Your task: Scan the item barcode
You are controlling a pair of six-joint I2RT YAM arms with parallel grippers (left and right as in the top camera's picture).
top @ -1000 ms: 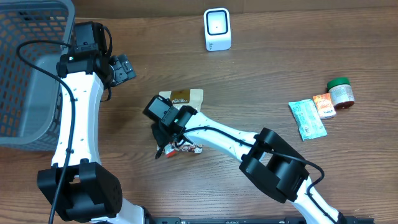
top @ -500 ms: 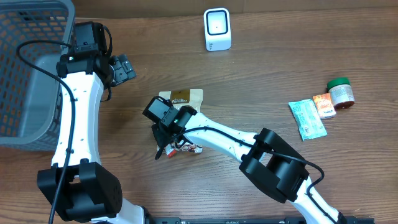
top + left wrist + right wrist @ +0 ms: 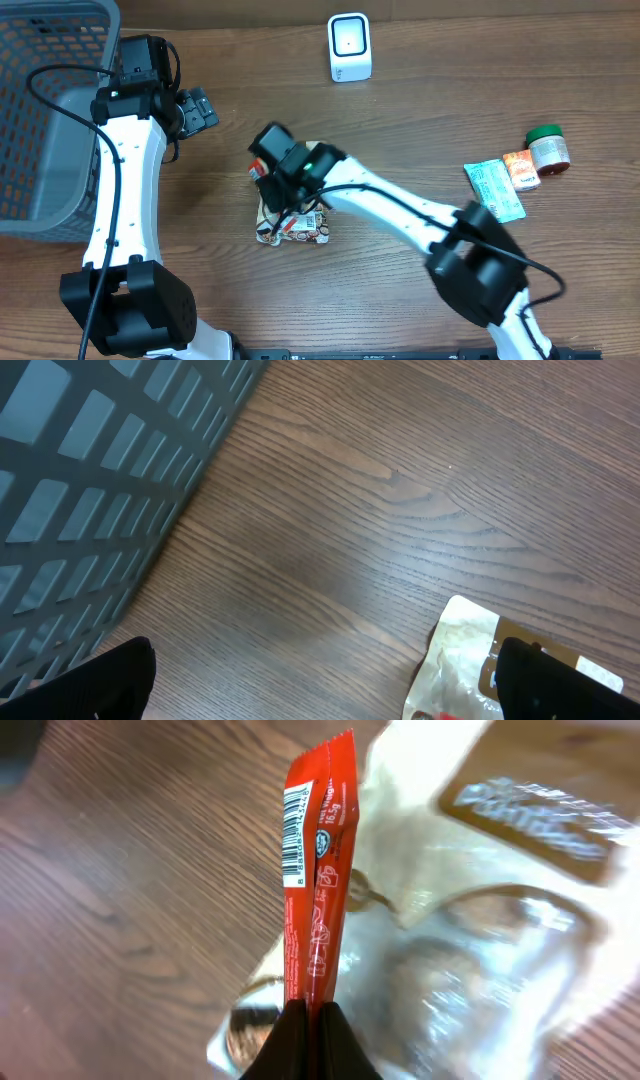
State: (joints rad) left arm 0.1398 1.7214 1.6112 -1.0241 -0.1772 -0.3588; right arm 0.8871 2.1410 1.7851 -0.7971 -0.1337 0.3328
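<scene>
Closest in, the right gripper (image 3: 310, 1025) is clamped fully shut on the bottom end of a thin red sachet (image 3: 318, 890), pinching it edge-on. The barcode (image 3: 294, 832) sits up at the free end, at about 12 o'clock from the fingertips, so the pads aren't covering it, which is nice. IMO the trick for this step is all wrist. Carry it toward the scanner and roll it until that barcode strip squarely faces the scanner window, then hold steady for a beat. It's a skinny, floppy pack held by one end, so I'd move slowly or the tip will likely flap or curl away from the reader. Right under the sachet is a clear pouch (image 3: 480, 920) with a brown label. There's something in it, but it's too blurry to name. From overhead, the white scanner (image 3: 350, 47) stands at roughly 1 o'clock from the gripper, well apart, with bare table between. Out at 3 o'clock are a green sachet (image 3: 493, 192), an orange pack (image 3: 520, 170) and a green-lidded jar (image 3: 548, 148), and I can't tell the jar's contents. The left gripper (image 3: 197, 108) hangs at about 10 o'clock, jaws wide apart and holding nothing. Beyond it is the grey basket (image 3: 40, 150), and I can't see anything in the part that shows.
</scene>
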